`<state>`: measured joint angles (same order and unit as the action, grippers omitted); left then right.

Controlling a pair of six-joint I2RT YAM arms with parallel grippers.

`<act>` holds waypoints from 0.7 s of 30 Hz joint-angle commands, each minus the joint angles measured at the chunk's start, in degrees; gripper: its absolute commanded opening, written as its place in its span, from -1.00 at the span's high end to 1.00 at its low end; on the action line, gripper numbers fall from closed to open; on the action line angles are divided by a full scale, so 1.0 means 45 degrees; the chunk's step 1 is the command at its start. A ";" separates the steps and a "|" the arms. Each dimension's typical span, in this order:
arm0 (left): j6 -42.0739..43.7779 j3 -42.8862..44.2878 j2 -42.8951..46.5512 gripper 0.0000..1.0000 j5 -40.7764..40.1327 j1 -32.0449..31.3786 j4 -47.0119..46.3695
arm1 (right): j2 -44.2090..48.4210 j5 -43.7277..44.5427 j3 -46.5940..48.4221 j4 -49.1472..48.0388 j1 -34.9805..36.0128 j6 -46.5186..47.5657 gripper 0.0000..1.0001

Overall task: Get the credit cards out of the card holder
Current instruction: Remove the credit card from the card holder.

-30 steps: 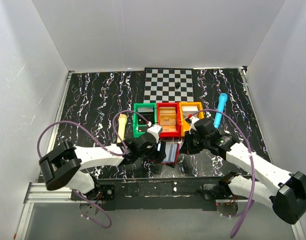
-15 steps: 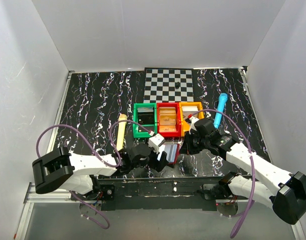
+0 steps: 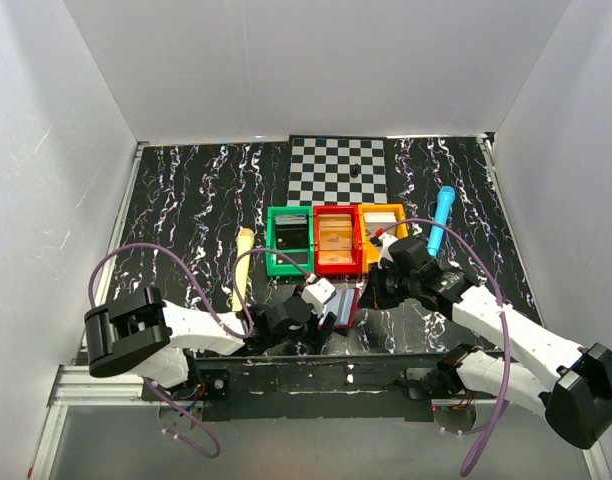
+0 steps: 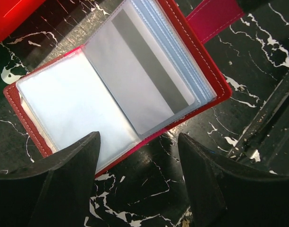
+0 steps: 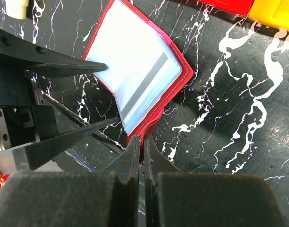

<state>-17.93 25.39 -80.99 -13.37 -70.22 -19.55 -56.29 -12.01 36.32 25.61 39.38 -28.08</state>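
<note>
The card holder (image 3: 344, 304) lies open on the black marbled table near the front edge, red-bordered with clear sleeves (image 4: 64, 104). A card with a grey stripe (image 4: 144, 75) sits in the sleeve of its right-hand page. My left gripper (image 4: 139, 138) is open and hovers just over the holder's near edge, one finger over the left page and the other over bare table. My right gripper (image 5: 140, 139) is shut on the red cover's strap, holding the card holder (image 5: 135, 56) open. From above, the left gripper (image 3: 326, 316) and right gripper (image 3: 372, 294) flank it.
A green bin (image 3: 274, 262), a red bin (image 3: 336, 267) and an orange bin (image 3: 372, 252) stand in a row just behind the holder, with flat items inside. A yellowish marker (image 3: 241, 262) lies to the left and a blue marker (image 3: 441, 220) to the right. A checkerboard (image 3: 338, 168) lies at the back.
My left arm has drawn back toward the near edge and swung slightly right, bringing its open gripper down by the holder's near side. The right gripper has stayed shut on the cover's strap.
</note>
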 commanded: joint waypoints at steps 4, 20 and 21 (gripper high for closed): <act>0.0333 0.0881 -0.0556 -0.31 -0.1053 -0.0295 0.0106 | 0.0205 -0.0163 0.0543 -0.0085 -0.0039 0.0087 0.97; -0.0311 0.1019 -0.0381 -0.30 -0.2362 -0.0295 0.0810 | 0.0244 -0.0163 0.0524 -0.0046 -0.0039 0.0126 0.97; -0.0331 0.0941 -0.0323 -0.30 -0.2381 -0.0295 0.0752 | 0.0244 -0.0163 0.0504 -0.0046 -0.0039 0.0126 0.97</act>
<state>-18.39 28.29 -83.83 -21.19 -71.26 -16.51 -56.27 -12.16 36.32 25.63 39.38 -28.05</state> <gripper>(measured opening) 0.652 0.043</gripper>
